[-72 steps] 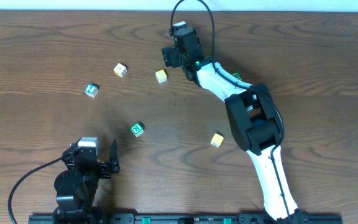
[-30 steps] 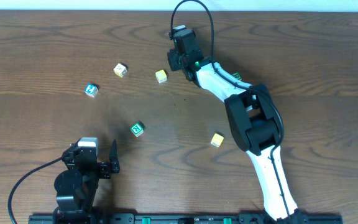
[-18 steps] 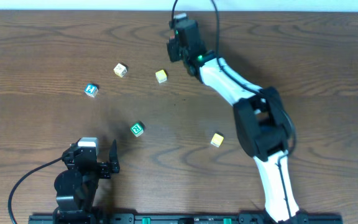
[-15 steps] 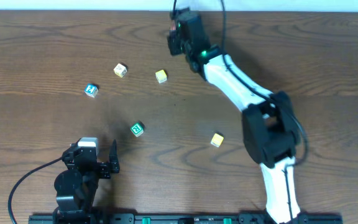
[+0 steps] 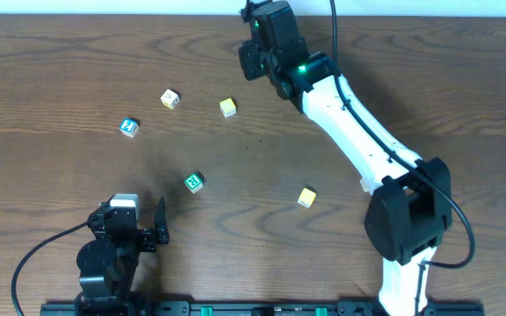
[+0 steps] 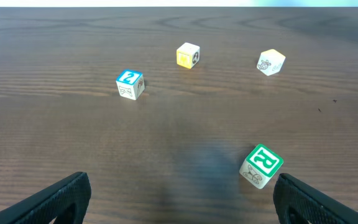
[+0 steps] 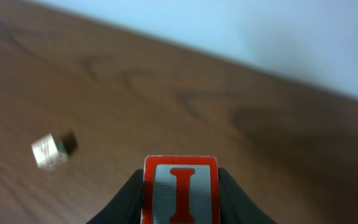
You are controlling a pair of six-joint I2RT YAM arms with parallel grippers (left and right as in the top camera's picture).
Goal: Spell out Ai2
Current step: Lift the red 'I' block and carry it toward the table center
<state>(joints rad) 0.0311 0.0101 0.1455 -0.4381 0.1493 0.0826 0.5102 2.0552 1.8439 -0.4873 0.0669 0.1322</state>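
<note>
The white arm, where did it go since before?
The right arm lifted up off the table, carrying its hand away from the yellow cube. That hand is shut on the red I cube. The left hand, blue 2 cube and green cube stayed put.

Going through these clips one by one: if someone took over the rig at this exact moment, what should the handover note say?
Right tool: shut on the red I cube, out near the far edge of the table.
Left tool: open, holding nothing, low at the near side.
Blue 2 cube: loose on the left side of the table.
Red A cube: no readable face shows it.
Done: I is grasped.
Left: find A, then set A, I, 2 in a row; nothing is lined up yet.
</note>
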